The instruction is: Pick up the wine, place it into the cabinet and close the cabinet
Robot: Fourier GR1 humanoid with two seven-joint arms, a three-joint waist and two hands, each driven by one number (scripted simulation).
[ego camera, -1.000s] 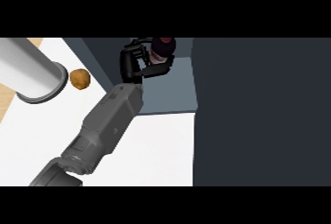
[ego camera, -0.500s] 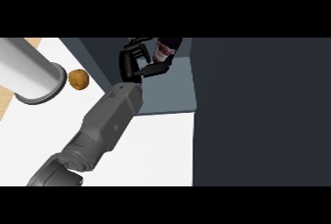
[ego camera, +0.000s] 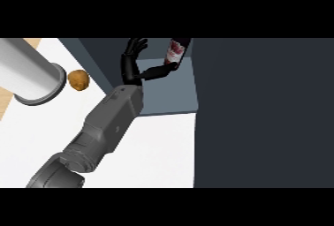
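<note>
One hand (ego camera: 133, 62), fingers spread and released, sits at nine o'clock of the wine (ego camera: 176, 50) inside the cabinet (ego camera: 171, 95).

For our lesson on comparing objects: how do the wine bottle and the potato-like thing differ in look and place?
The wine bottle is dark, tall and red-labelled, while the brown lump is small and rounded. The wine bottle stands inside the cabinet beside the left hand; the brown lump lies on the white counter.

Hand (ego camera: 133, 62) open inside cabinet (ego camera: 171, 95), thumb touching wine (ego camera: 176, 50), wine standing at cabinet's right, potato (ego camera: 78, 80) and cylinder (ego camera: 26, 70) left of cabinet
</note>
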